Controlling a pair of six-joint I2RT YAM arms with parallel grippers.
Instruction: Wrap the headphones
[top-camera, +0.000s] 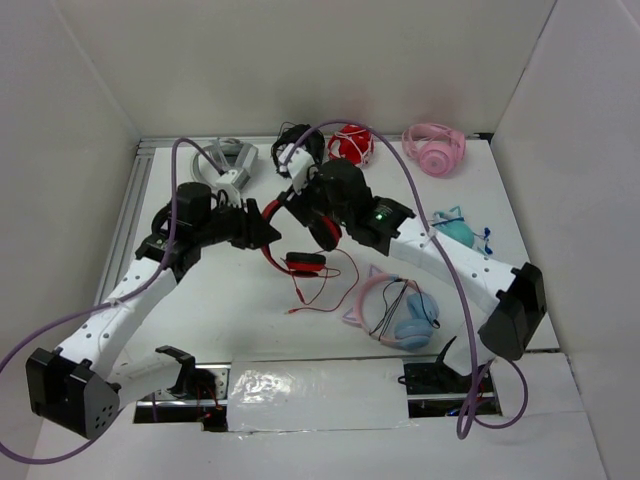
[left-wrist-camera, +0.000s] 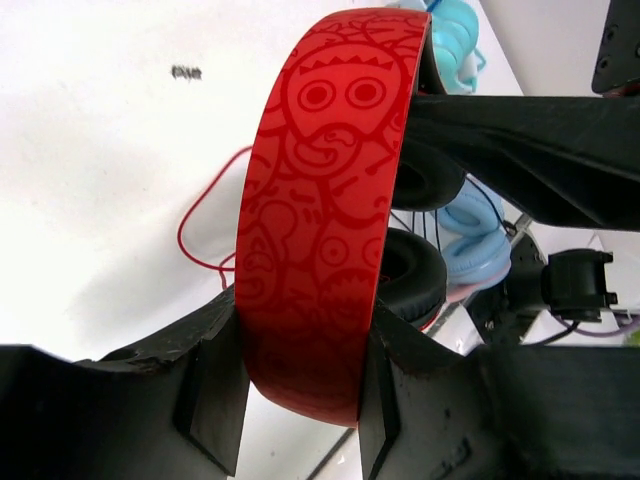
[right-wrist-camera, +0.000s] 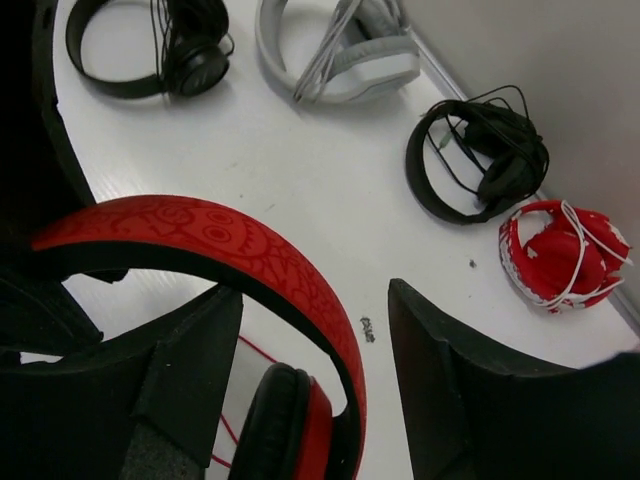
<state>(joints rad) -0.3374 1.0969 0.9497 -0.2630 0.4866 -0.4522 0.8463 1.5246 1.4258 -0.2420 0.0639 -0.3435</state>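
Both arms angle inward, meeting at bench (top-camera: 230, 310) centre over the headphones (left-wrist-camera: 320, 200). Left gripper (left-wrist-camera: 295, 405) jaws clamped on the headband (right-wrist-camera: 250, 250); right gripper (right-wrist-camera: 320, 370) jaws apart, straddling it. Cable (top-camera: 335, 290) trails near side.

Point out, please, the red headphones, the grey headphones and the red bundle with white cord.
red headphones (left-wrist-camera: 320, 220): left wrist view, on the patterned outer face of the headband.
grey headphones (right-wrist-camera: 375, 68): right wrist view, on an ear cup.
red bundle (right-wrist-camera: 560, 255): right wrist view, on its red middle.

White table (top-camera: 230, 310), red cable (left-wrist-camera: 181, 228), pink headphones (top-camera: 435, 147), grey headphones (top-camera: 232, 160)
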